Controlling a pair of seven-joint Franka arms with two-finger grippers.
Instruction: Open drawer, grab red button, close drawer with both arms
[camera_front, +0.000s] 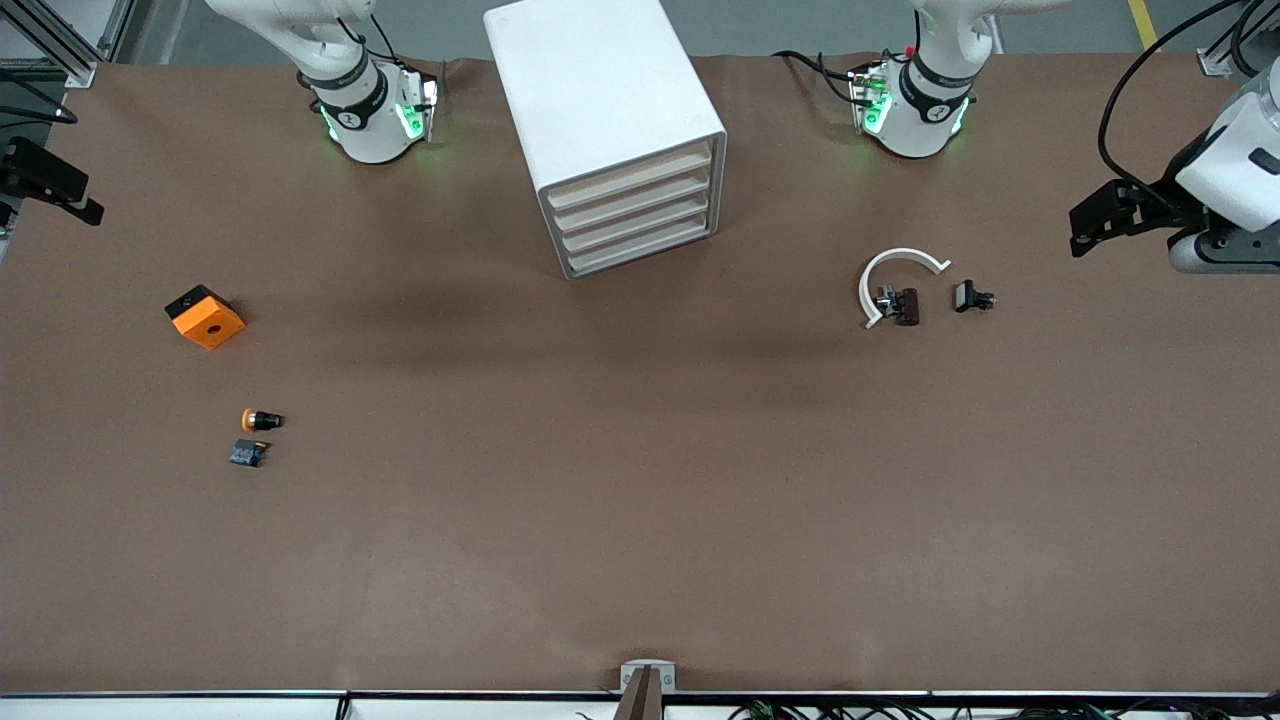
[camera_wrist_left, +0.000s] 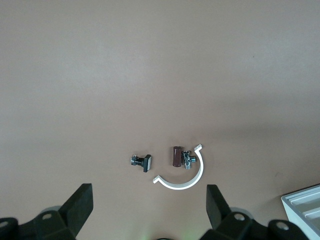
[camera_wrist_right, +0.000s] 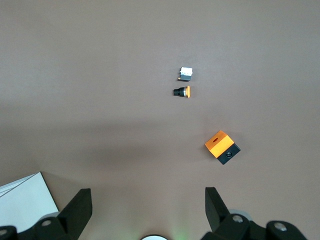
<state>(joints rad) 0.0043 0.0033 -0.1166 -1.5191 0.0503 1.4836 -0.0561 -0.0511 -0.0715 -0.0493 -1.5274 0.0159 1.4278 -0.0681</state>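
The white cabinet (camera_front: 610, 120) stands at the middle of the table between the two arm bases, with all of its cream-fronted drawers (camera_front: 632, 215) pushed in. No drawer stands out from the others. The button is in view. My left gripper (camera_wrist_left: 150, 210) hangs open and empty high over the table at the left arm's end, above a white curved piece (camera_wrist_left: 182, 175); a corner of the cabinet (camera_wrist_left: 305, 205) shows beside it. My right gripper (camera_wrist_right: 148, 210) is likewise open and empty, high over bare table at the right arm's end beside the cabinet (camera_wrist_right: 22, 200). Both hands show in the front view.
Toward the right arm's end lie an orange cube with a hole (camera_front: 205, 316), an orange-capped button (camera_front: 262, 420) and a small blue block (camera_front: 247, 454). Toward the left arm's end lie the white curved piece (camera_front: 895, 270) and two small dark parts (camera_front: 900, 305) (camera_front: 972, 297). My black grippers (camera_front: 1120, 215) (camera_front: 45, 180) overhang both table ends.
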